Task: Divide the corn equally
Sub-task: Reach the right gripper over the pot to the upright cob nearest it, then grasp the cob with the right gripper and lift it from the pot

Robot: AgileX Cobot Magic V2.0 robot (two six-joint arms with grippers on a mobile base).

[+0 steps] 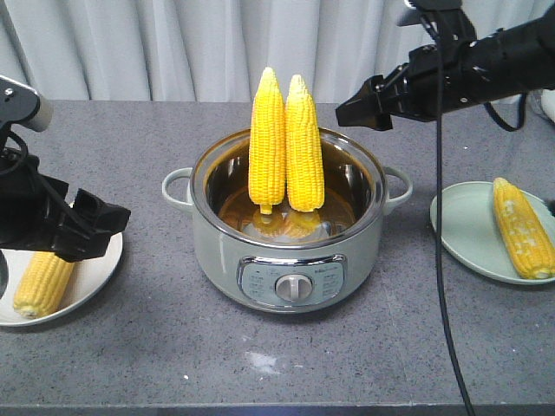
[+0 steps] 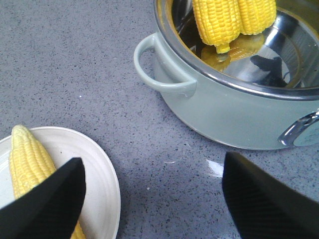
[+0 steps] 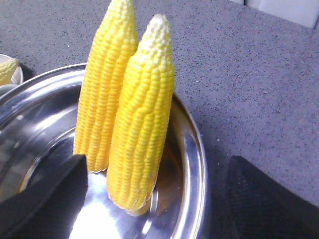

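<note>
Since one cob (image 1: 42, 284) lies on the left plate (image 1: 91, 282) and a second cob (image 1: 522, 230) on the right plate (image 1: 464, 230), two cobs (image 1: 267, 147) upright in the mid-tabletop pot (image 1: 217, 260) await sharing. Left gripper (image 2: 152, 164) and right gripper (image 1: 354, 106) gape empty; the right should clamp one next.

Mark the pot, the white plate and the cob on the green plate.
pot (image 1: 217, 260), front view, front wall left of the panel.
white plate (image 2: 97, 167), left wrist view, bare right side.
cob on the green plate (image 1: 520, 230), front view, middle.
</note>
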